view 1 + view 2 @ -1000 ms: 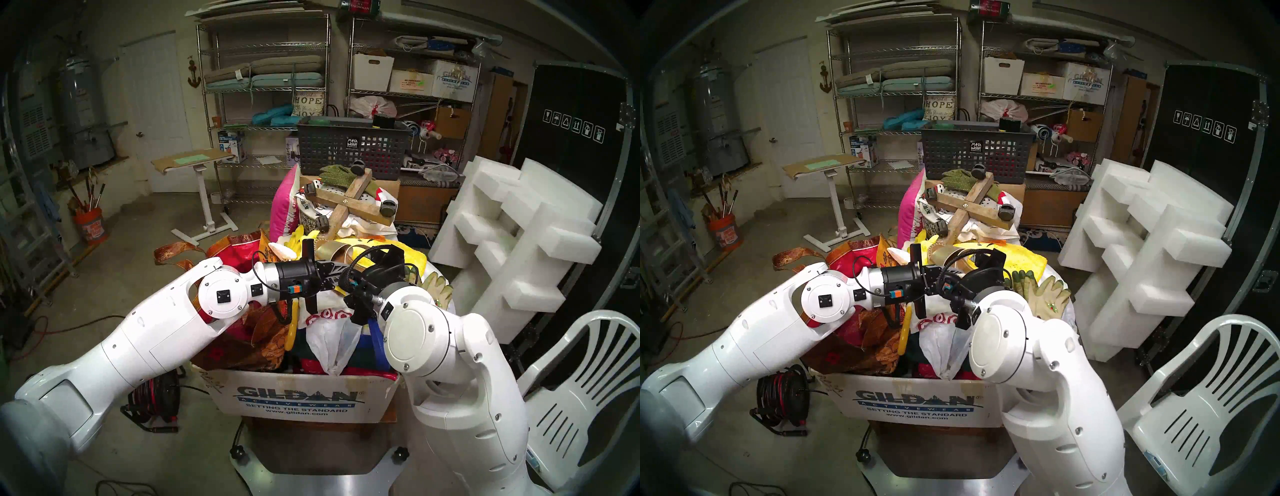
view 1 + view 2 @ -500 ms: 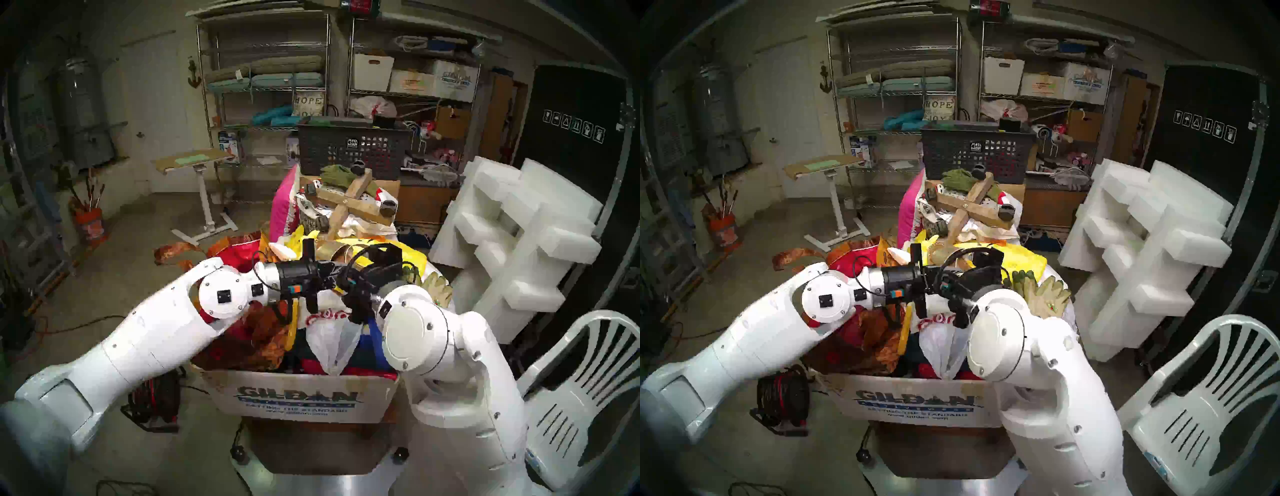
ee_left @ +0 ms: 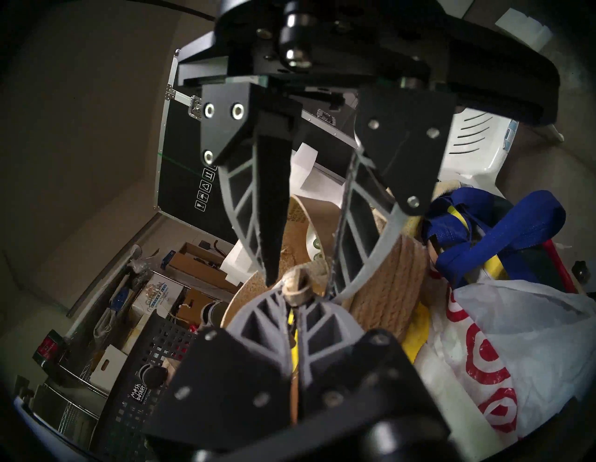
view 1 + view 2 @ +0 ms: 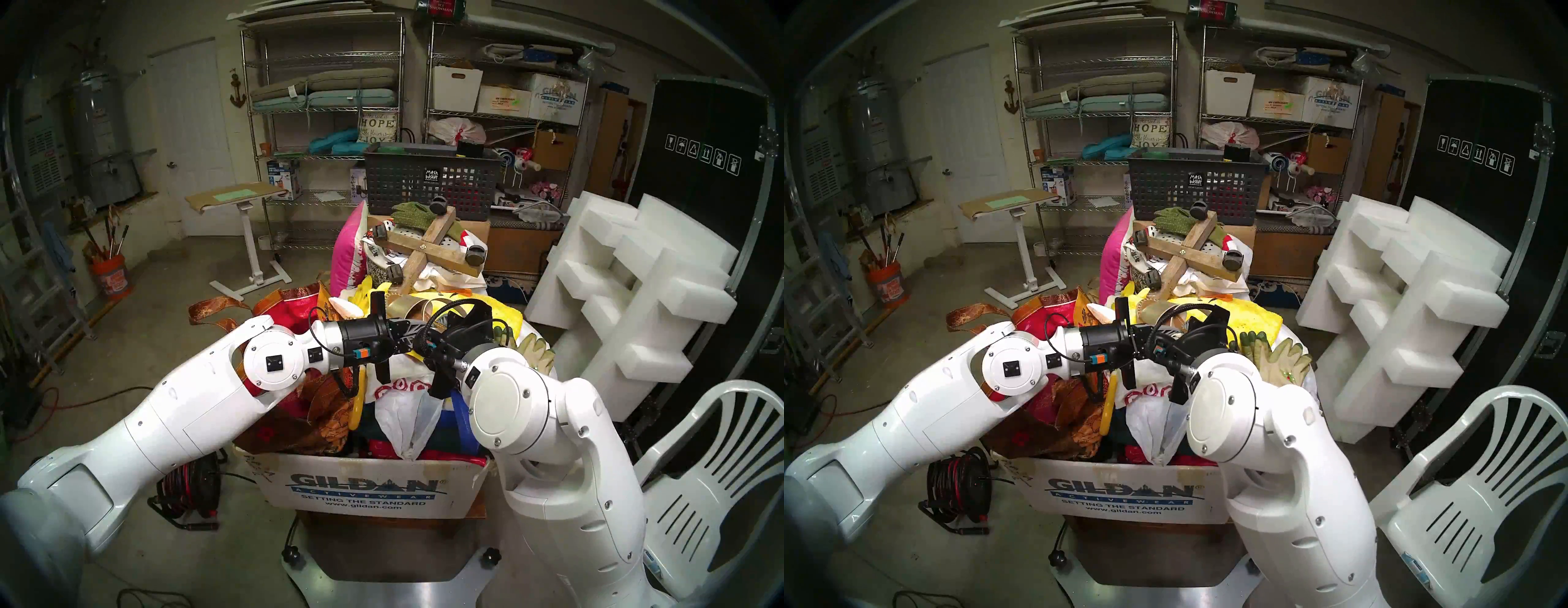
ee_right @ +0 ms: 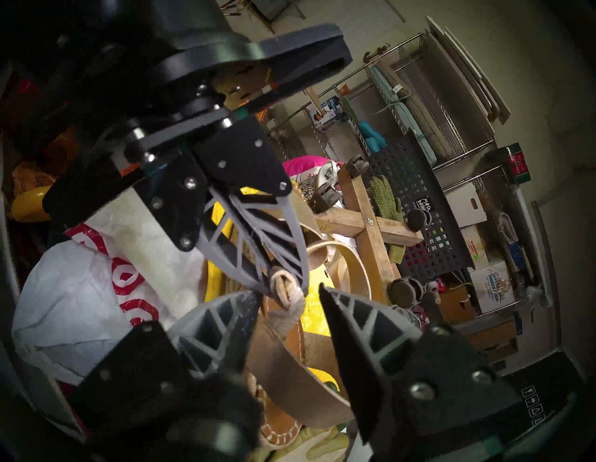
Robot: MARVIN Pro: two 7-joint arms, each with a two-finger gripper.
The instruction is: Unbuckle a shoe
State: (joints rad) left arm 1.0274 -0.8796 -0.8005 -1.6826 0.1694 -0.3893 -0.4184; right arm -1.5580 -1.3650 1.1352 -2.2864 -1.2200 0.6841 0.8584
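Observation:
The shoe [image 4: 407,306] lies on top of the pile, its gold band facing the head cameras. Its braided jute sole [image 3: 398,284] and tan footbed [image 5: 317,346] show in the wrist views. My left gripper [image 3: 295,290] is shut on the looped end of the thin ankle strap [image 5: 285,287]. My right gripper [image 5: 289,290] comes from the opposite side. It is open, with one finger [image 3: 272,209] on each side of that strap loop. The buckle is too small to make out.
Tan gloves with green fingers [image 4: 532,346] lie right of the shoe. A wooden caster cross [image 4: 428,250] and a dark mesh basket [image 4: 428,182] stand behind. A white bag [image 3: 483,355] and blue strap [image 3: 496,225] fill the Gildan box [image 4: 369,488]. Foam blocks [image 4: 628,288] and a chair [image 4: 700,488] stand right.
The right wrist has turned slightly over the shoe. The left arm has stayed where it was, still pinching the strap.

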